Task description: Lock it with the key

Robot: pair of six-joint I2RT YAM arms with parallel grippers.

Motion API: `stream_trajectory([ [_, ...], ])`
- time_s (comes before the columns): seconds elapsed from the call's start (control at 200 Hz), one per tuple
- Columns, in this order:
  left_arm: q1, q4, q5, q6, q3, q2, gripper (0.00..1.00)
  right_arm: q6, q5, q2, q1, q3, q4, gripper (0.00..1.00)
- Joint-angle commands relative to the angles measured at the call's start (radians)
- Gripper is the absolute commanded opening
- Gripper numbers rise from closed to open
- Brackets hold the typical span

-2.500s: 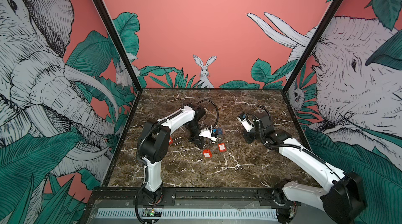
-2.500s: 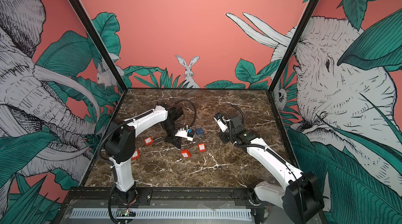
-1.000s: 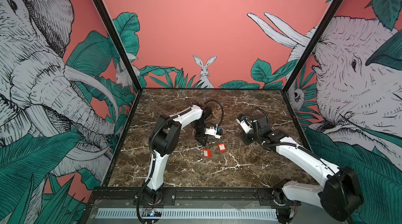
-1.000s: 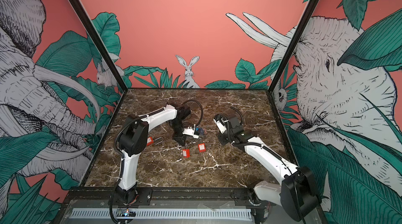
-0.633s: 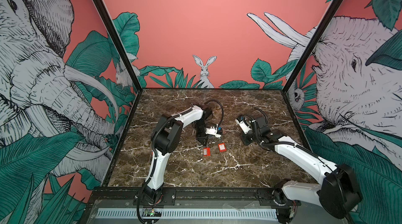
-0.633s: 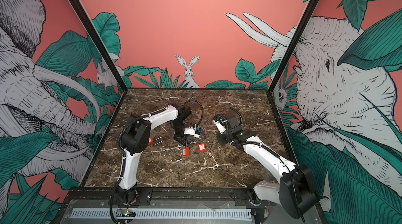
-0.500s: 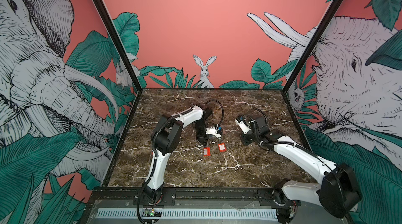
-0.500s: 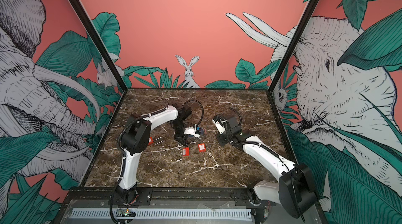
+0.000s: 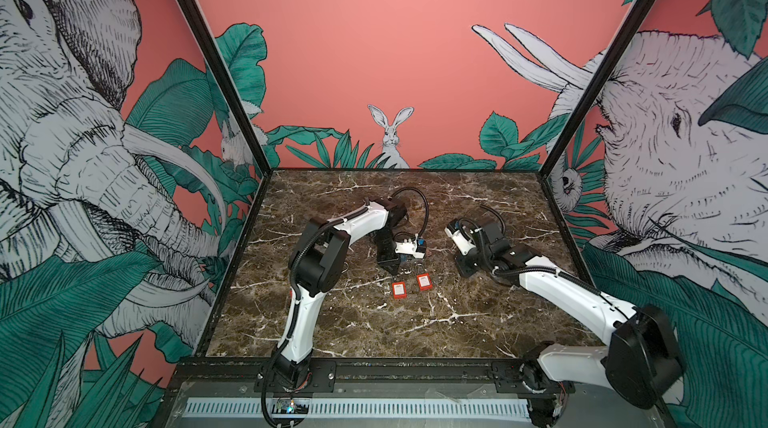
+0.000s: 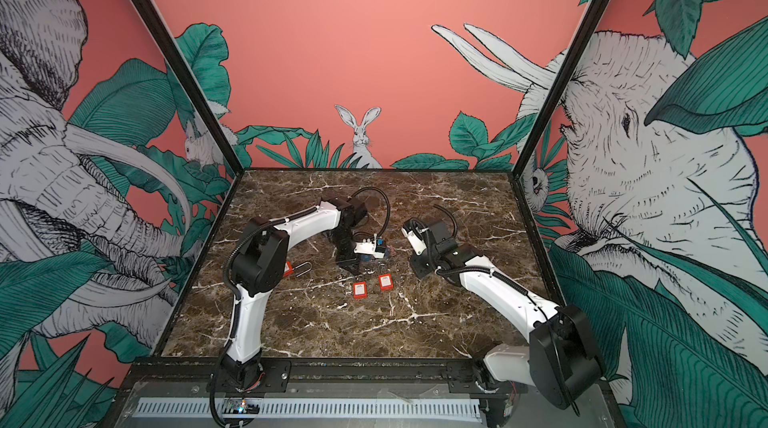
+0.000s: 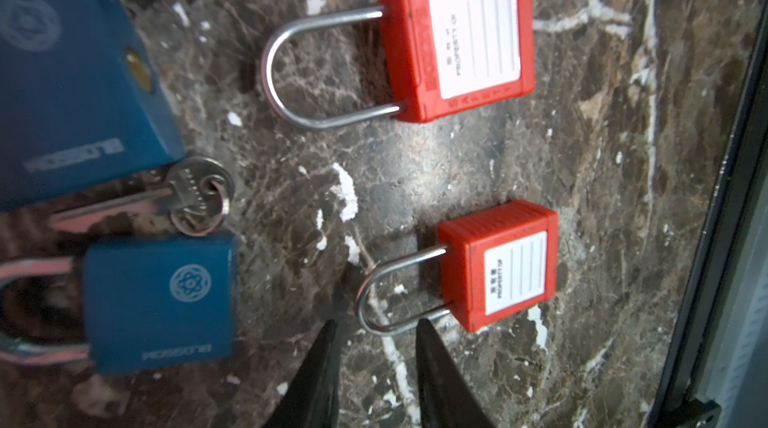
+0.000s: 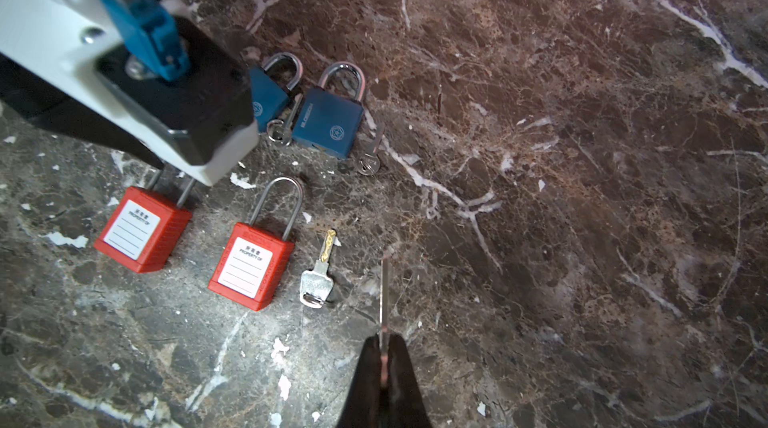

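Note:
My right gripper [image 12: 384, 341] is shut on a thin silver key [image 12: 385, 293], whose blade sticks out edge-on past the tips; in both top views it hangs low over the table [image 9: 465, 270] [image 10: 419, 270]. My left gripper [image 11: 374, 332] is open with nothing between its fingers. It sits just short of the shackle of a red padlock [image 11: 498, 268] [image 12: 143, 235] [image 9: 398, 289]. A second red padlock [image 11: 457, 44] [image 12: 251, 266] [image 9: 423, 281] lies beside it. Two blue padlocks [image 12: 330, 123] [image 12: 268, 98] lie just beyond them.
A gold-bladed key [image 12: 318, 276] lies next to the second red padlock. Ringed keys [image 11: 166, 201] rest between the blue padlocks, and another key [image 12: 370, 156] pokes out from under one. A third red padlock [image 10: 291, 270] lies partly hidden under the left arm. The marble table [image 9: 374, 334] has walls on three sides.
The left gripper's fingers have spread apart over the last second while it stayed at the red padlocks. The right gripper has kept its hold on the key and edged slightly left.

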Motion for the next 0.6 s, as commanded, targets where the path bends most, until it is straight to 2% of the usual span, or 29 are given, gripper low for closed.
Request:
stream_trajectory([
  [0.0,0.015,0.058,0.036,-0.035,-0.029,-0.121,0.34,0.09,-0.011,0.019,0.033,0.043,-0.057,0.02],
  [0.215,0.064,0.249,0.038,-0.156,-0.119,-0.262,0.34,0.238,0.001,0.07,0.145,0.097,-0.117,0.0],
  [0.355,0.147,0.505,0.023,-0.32,-0.257,-0.374,0.34,0.324,-0.012,0.112,0.225,0.12,-0.084,0.0],
  [0.49,0.204,0.752,-0.005,-0.459,-0.4,-0.483,0.39,0.337,-0.025,0.228,0.273,0.198,-0.119,0.0],
  [0.595,0.222,0.877,-0.079,-0.545,-0.475,-0.541,0.42,0.322,-0.028,0.337,0.313,0.279,-0.171,0.01],
])
